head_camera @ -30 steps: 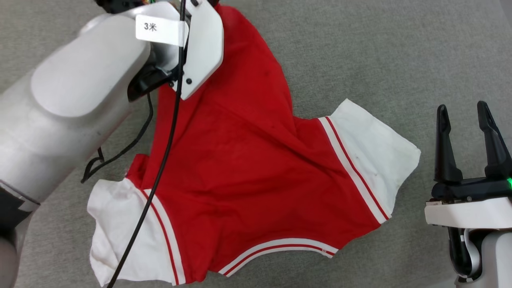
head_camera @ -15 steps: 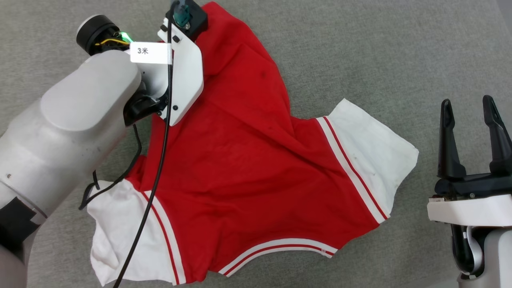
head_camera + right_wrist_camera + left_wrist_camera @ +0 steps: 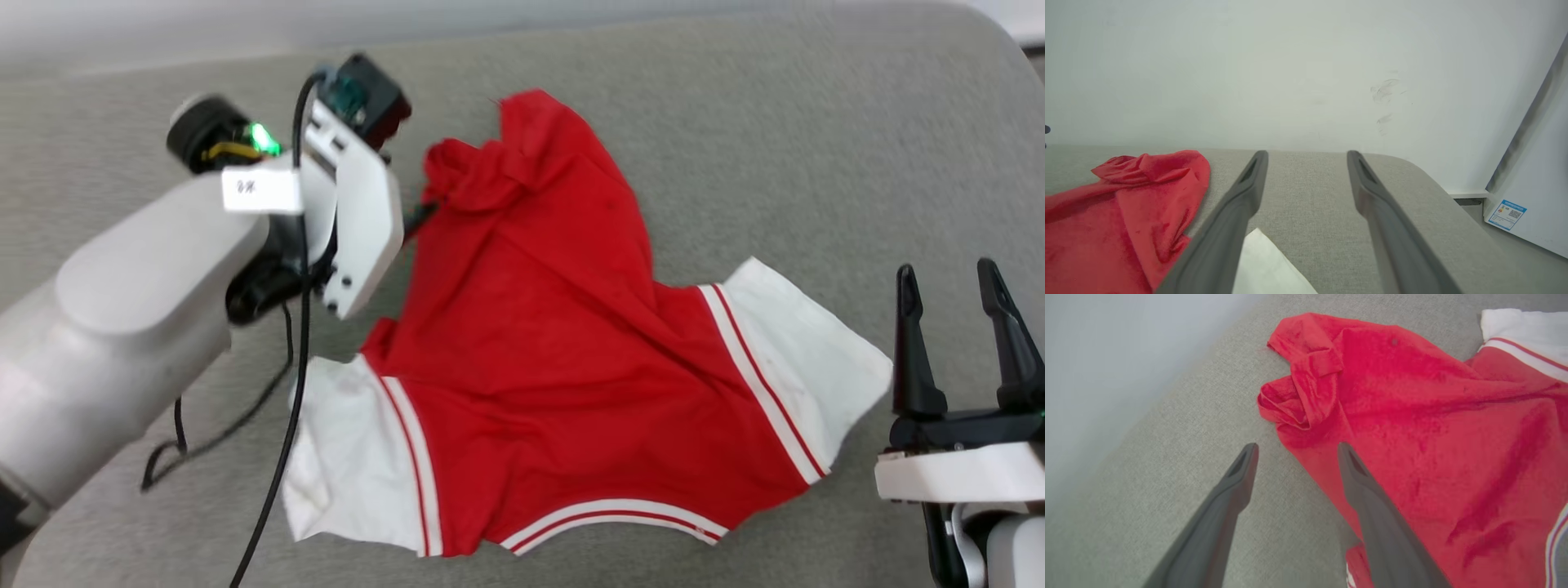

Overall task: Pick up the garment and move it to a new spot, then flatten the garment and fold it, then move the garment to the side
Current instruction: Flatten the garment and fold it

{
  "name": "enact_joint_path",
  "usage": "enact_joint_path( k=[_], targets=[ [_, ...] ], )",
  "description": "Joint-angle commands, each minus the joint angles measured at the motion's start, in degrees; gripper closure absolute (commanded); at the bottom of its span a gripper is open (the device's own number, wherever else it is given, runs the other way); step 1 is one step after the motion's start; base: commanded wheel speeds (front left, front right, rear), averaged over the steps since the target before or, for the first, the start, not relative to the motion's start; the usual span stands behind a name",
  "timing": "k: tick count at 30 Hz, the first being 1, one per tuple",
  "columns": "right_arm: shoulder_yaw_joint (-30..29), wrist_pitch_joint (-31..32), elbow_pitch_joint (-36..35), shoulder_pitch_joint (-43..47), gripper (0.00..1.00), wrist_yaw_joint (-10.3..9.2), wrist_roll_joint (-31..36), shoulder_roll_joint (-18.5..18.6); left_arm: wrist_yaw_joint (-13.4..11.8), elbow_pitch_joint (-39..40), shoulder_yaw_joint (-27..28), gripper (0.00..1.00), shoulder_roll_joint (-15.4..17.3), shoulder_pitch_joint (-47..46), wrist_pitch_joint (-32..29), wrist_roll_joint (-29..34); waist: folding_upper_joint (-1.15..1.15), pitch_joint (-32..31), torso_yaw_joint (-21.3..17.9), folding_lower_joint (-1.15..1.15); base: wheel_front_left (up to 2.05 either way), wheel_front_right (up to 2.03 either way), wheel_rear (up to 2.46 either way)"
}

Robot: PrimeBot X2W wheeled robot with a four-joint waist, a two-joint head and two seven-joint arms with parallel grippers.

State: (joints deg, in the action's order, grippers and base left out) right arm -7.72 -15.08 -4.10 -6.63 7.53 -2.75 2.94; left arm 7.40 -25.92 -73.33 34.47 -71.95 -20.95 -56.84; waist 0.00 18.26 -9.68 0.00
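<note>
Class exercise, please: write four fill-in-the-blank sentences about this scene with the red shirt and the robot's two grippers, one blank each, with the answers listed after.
1. The garment lies on a ____ fabric surface.
2. Its short sleeves are ____ in colour.
3. The left gripper is ____, holding nothing.
4. In the head view, the right gripper stands to the ____ of the garment.

Answers: grey; white; open; right

Red garment (image 3: 555, 367) rumpled on grey surface (image 3: 775, 147); R gripper (image 3: 947, 271) fingers (image 3: 910, 351) apart, near white sleeve (image 3: 816, 367).
</note>
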Motion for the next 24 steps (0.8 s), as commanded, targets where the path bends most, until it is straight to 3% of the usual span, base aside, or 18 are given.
enact_joint_path(
  k=[1,7,13,24],
  targets=[
    [-0.16,-0.12,0.15,1.15,0.00,-0.08,0.48,-0.12,0.01,2.13,0.00,0.00,1.20,2.48,-0.26,-1.43,0.00,-3.52,3.41,0.00,0.00,0.00,0.00],
    [-0.35,-0.12,0.54,2.81,0.00,-0.08,0.69,-0.12,-1.97,10.32,0.02,0.00,6.06,7.71,-1.52,-3.94,0.00,-6.84,6.38,0.00,0.00,0.00,0.00],
    [-0.41,-0.12,1.12,4.32,0.00,-0.08,0.91,-0.13,-3.17,17.41,0.02,0.00,9.35,12.22,-6.54,-6.69,0.00,-9.17,8.30,0.00,0.00,0.00,0.00],
    [0.54,-0.12,1.44,3.52,0.00,-0.08,1.00,-0.13,-2.30,20.29,-0.04,0.00,10.46,19.89,-17.16,-4.72,0.00,-9.42,7.89,0.00,0.00,0.00,0.00]
  ],
)
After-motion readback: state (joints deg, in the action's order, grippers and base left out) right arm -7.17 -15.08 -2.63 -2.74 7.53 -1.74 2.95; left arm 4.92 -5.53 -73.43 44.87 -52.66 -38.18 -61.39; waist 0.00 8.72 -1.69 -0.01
